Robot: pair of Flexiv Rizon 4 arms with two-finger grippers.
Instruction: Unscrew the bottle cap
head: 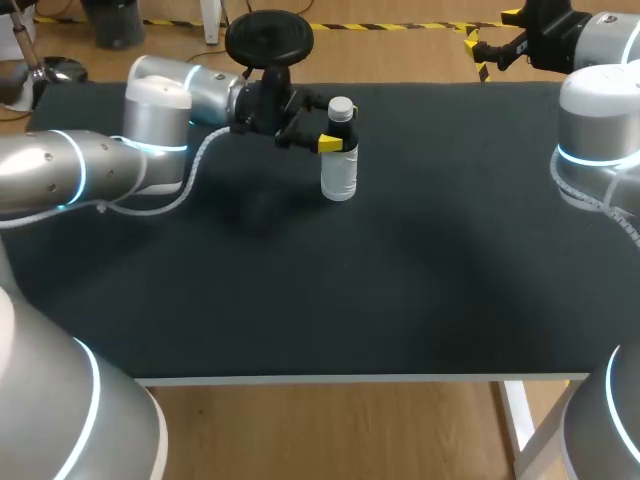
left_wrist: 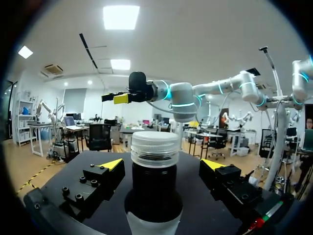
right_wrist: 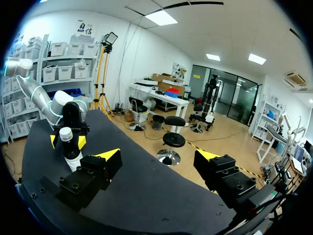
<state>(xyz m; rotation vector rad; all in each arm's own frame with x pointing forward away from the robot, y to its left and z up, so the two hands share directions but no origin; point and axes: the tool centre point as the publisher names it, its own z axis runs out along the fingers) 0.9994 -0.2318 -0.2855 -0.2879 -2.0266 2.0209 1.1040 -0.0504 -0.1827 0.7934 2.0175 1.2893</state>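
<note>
Bright overhead light, faint soft shadows

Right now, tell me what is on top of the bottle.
A pale screw cap sits on the dark neck of the bottle. The left gripper stands open around that neck, clear of it on both sides. The bottle's mouth and threads cannot be seen: the cap covers them.

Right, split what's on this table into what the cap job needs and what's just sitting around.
For the job:
- bottle, upright
- white cap, on the bottle
- left gripper, open, one finger on each side of the bottle's neck, with a gap on both sides

Just there:
- right gripper, open and empty, well away from the bottle
- dark table
</note>
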